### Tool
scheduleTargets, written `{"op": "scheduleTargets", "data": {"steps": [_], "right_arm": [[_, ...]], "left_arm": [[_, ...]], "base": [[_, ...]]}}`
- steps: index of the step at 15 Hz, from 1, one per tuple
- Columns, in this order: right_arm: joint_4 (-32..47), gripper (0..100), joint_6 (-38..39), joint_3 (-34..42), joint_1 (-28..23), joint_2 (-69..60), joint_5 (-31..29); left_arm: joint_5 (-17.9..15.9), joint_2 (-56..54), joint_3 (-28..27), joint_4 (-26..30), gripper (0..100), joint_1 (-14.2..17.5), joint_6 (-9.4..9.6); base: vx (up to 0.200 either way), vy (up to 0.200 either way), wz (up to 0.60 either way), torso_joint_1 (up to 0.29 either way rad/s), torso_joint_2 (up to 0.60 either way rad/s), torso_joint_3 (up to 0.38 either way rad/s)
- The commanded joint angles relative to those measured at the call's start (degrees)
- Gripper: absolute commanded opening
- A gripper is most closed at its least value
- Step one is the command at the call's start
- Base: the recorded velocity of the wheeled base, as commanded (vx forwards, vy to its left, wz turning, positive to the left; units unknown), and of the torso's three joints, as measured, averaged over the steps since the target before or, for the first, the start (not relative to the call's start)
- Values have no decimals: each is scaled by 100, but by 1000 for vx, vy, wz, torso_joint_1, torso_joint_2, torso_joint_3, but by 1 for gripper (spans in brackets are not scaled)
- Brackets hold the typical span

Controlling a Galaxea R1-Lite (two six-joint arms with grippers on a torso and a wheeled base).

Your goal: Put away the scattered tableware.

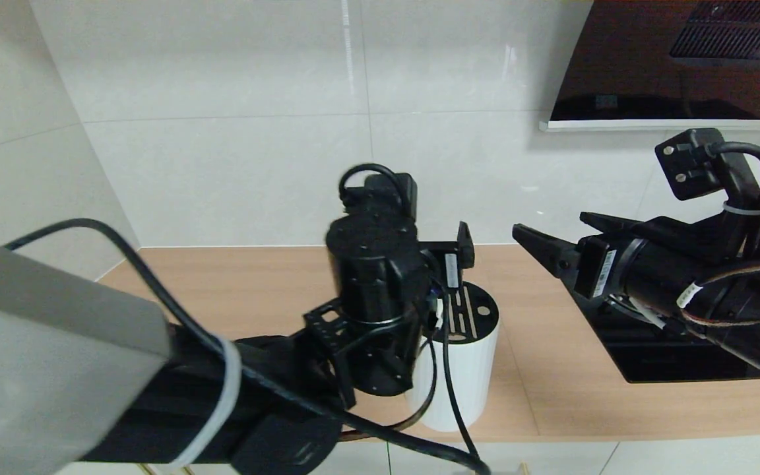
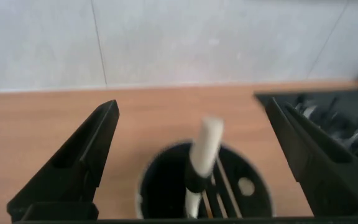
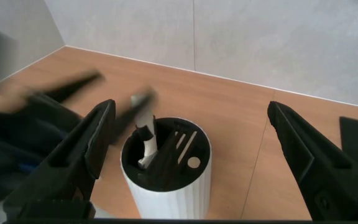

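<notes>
Utensil (image 2: 202, 163) upright in white holder (image 1: 469, 376), just below wide-spread left claw (image 2: 188, 107).

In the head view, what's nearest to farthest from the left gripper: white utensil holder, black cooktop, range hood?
1. white utensil holder, directly under the left gripper.
2. black cooktop, on the counter toward the robot's right.
3. range hood, up on the wall, far right.

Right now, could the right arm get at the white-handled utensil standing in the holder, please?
Probably not cleanly: the left end effector hangs open over the white utensil holder, straddling the white-handled utensil and blocking the top. The right end effector is open, off to one side.
</notes>
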Motion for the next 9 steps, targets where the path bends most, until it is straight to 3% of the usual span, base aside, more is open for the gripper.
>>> {"op": "scheduleTargets", "data": {"steps": [1,2,3,5,6,9], "right_arm": [[0,100,-1,-4,-58,-93,-1],[9,100,-1,14,-339,-251,8],[0,100,-18,154,-436,-435,-18],[0,100,-220,418,-559,-849,-1],[-9,100,-291,945,-708,-1350,-1],[53,100,-291,1868,-1481,-2642,34]], "left_arm": [[-305,-1448,709,4,100,253,-2],[-1000,-2748,1298,48,100,569,-2],[-1413,-3372,1632,83,100,798,-2],[-1808,-4190,2107,338,100,1211,-2],[-1861,-5016,2713,962,100,1598,-2],[-1835,-6730,3434,2263,100,2002,-11]], "base": [[0,0,0,0,0,0],[0,0,0,0,0,0],[0,0,0,0,0,0],[0,0,0,0,0,0],[0,0,0,0,0,0],[0,0,0,0,0,0]]}}
